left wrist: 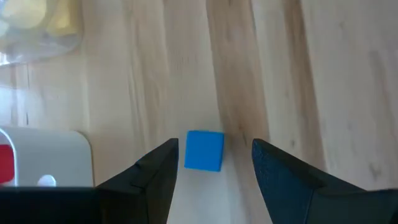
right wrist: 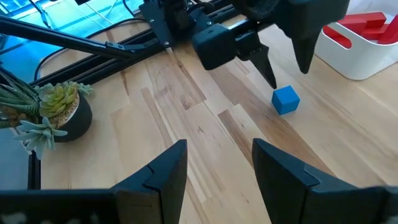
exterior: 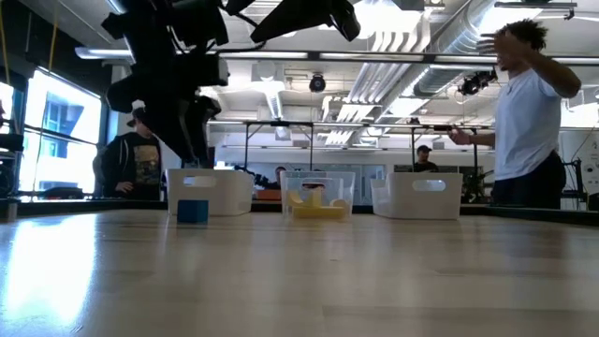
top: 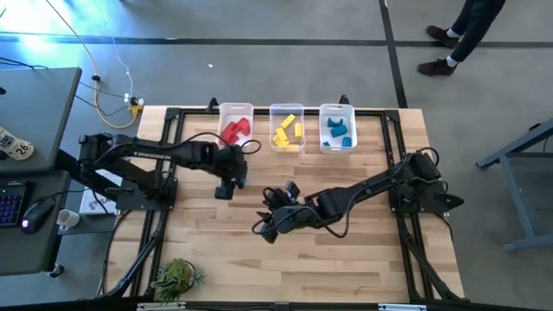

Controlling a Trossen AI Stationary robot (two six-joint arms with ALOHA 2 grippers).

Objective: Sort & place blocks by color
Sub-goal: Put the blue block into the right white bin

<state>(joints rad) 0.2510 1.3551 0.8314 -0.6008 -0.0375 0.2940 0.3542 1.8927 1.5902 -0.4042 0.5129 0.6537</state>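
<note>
Left tool (left wrist: 214, 171) is right over a lone blue block (left wrist: 204, 150), jaws about half open, one finger to either side and neither touching it, so nothing is gripped. From above, that tool (top: 226, 187) hangs over the left part of the wooden desk (top: 363, 259), just in front of the red bin (top: 235, 125), with the little blue block (top: 244, 182) peeking out beside it. The block sits flat on the desk, alone, apart from the bins. At desk level you see the same block (exterior: 193, 211) resting in front of the leftmost bin (exterior: 211, 192), the left tool (exterior: 192, 140) poised just above it. Over to the right arm: its tool (top: 270, 226) is held well above the centre of the desk, near the left one, and its wrist camera looks across at the blue block (right wrist: 285, 99) with the left tool's fingers (right wrist: 266, 67) pointing down around it. The right tool (right wrist: 219, 165) is open too, empty, fingers parted over bare wood. Along the far edge, three bins in a row: red blocks (top: 233, 130) in the first, yellow blocks (top: 287, 132) in the middle bin (top: 286, 111), blue blocks (top: 338, 133) in the third bin (top: 336, 110). A small potted plant (top: 175, 277) stands at the near left corner of the desk. A person (exterior: 527, 112) stands in the room behind.
</note>
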